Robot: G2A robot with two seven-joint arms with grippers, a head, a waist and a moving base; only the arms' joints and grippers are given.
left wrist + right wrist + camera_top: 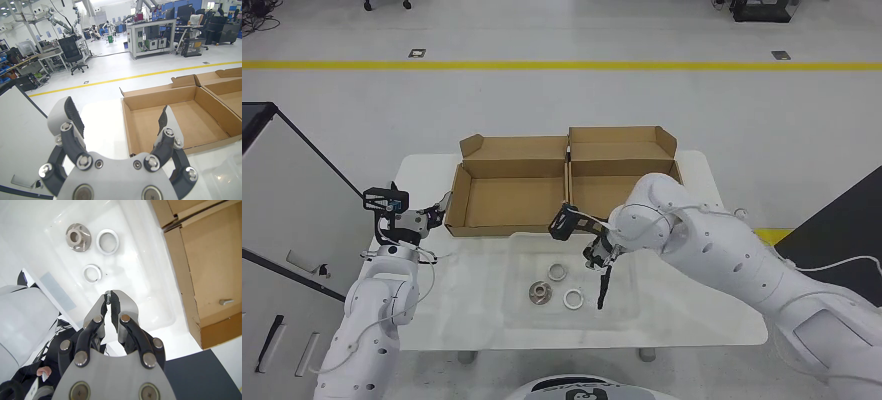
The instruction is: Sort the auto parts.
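Glossy white arms [712, 240], black-ribbed fingers [73, 113]

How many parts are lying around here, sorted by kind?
Rings: 2
Flange: 1
Bolts: 2, one in the right gripper, one in a box
Total: 5
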